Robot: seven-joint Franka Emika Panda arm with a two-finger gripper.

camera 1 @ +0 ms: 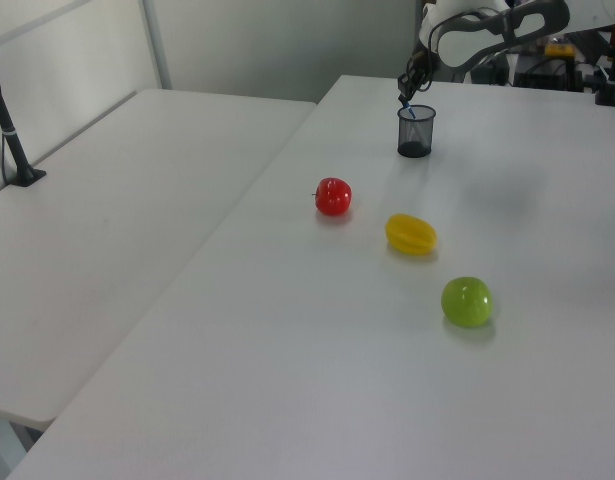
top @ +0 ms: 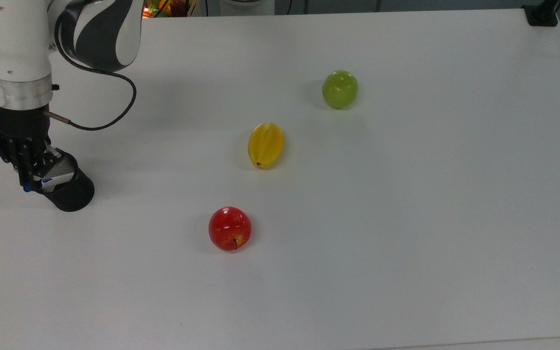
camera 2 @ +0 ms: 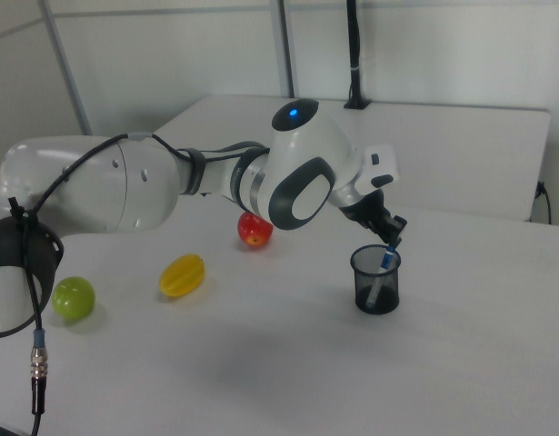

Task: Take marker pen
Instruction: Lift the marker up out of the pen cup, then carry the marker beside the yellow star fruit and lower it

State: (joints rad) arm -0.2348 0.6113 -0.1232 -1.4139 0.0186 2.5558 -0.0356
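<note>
We find the claw (camera 2: 392, 238) at the mouth of a black mesh pen cup (camera 2: 376, 280) near the surface (top: 406, 218) edge at the top view's left. The marker pen (camera 2: 382, 271) stands tilted inside the cup, its blue upper end between the claw's fingers, which appear closed on it. A red apple (top: 230, 228), yellow starfruit (top: 266, 145) and green apple (top: 340, 89) lie well apart mid-surface.

The white desk (top: 406, 218) holds a black cup (top: 68, 187) near one edge, and a red apple (top: 230, 228), yellow fruit (top: 266, 144) and green apple (top: 340, 89) in the middle.
</note>
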